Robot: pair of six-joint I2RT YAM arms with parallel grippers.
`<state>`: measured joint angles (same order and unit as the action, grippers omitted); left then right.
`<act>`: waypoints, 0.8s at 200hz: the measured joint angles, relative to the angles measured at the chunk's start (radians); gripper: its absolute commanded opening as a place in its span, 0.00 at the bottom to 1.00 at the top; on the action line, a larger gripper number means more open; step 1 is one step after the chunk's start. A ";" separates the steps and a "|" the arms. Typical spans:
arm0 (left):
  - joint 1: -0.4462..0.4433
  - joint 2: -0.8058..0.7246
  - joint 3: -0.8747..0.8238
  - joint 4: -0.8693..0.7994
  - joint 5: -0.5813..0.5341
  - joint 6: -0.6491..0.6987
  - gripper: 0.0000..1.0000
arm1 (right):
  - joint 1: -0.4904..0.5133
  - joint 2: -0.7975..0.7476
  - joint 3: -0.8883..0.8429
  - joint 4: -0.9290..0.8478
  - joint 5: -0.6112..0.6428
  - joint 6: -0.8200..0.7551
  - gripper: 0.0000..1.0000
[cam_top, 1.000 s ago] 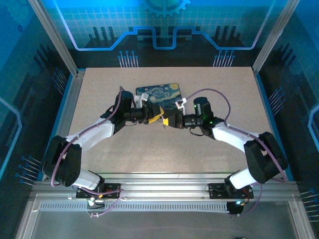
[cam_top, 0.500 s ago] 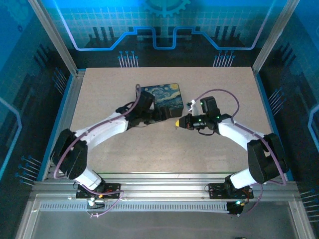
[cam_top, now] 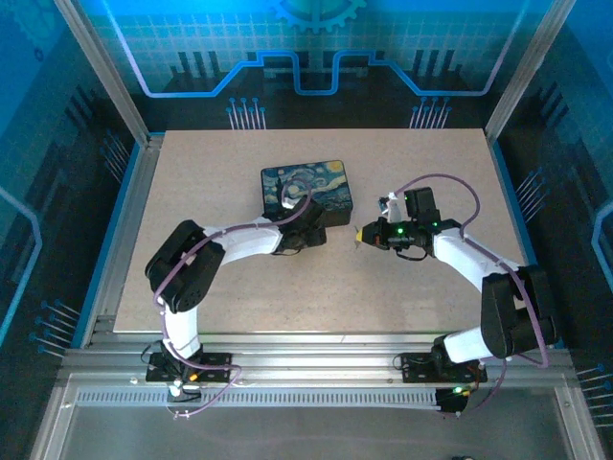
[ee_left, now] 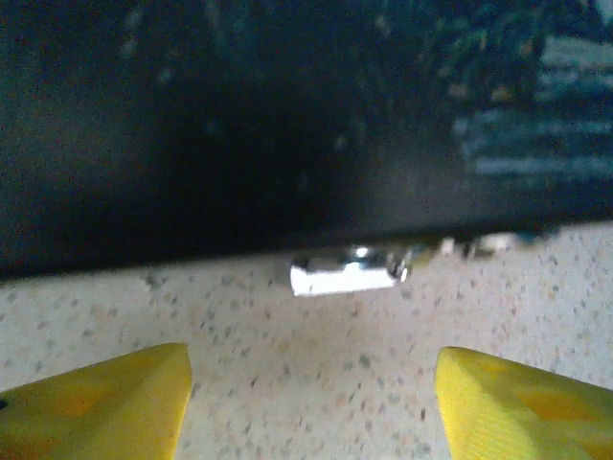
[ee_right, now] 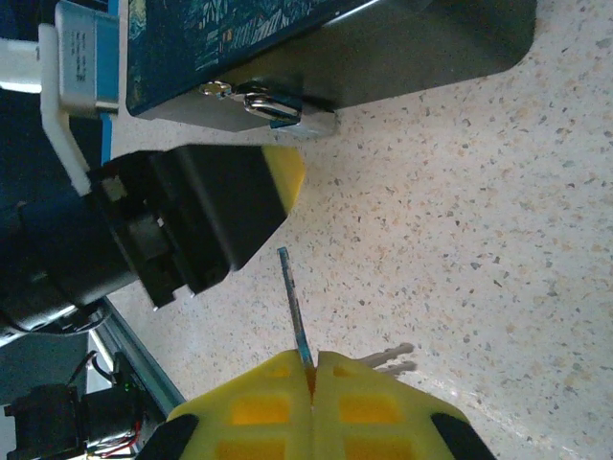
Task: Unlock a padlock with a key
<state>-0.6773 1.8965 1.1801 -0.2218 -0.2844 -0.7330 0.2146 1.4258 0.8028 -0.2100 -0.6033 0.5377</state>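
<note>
While my right end effector (ee_right: pixel 313 369) pinches the key (ee_right: pixel 292 297) at lower centre, my left end effector (ee_left: pixel 311 383) gapes beside the box (ee_left: pixel 239 125).

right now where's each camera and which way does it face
Top external: high behind the robot, looking down on the table, left arm and right arm.
Left wrist: low, facing the box side and latch; left hand open.
Right wrist: looking past the right hand, shut on the key, toward the box.
Shared: both wrists see the latch.
</note>
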 measured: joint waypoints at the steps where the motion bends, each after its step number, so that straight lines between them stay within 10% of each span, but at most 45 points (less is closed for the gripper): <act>1: 0.000 0.001 0.001 0.001 0.000 0.000 0.67 | 0.000 0.000 0.000 0.000 0.000 0.000 0.00; 160: -0.046 0.163 0.140 -0.010 -0.237 0.007 0.40 | 0.000 0.030 -0.029 0.046 -0.042 -0.001 0.00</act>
<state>-0.7231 2.0594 1.3201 -0.2321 -0.5209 -0.7261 0.2146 1.4555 0.7738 -0.1638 -0.6449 0.5365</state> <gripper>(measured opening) 0.427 0.055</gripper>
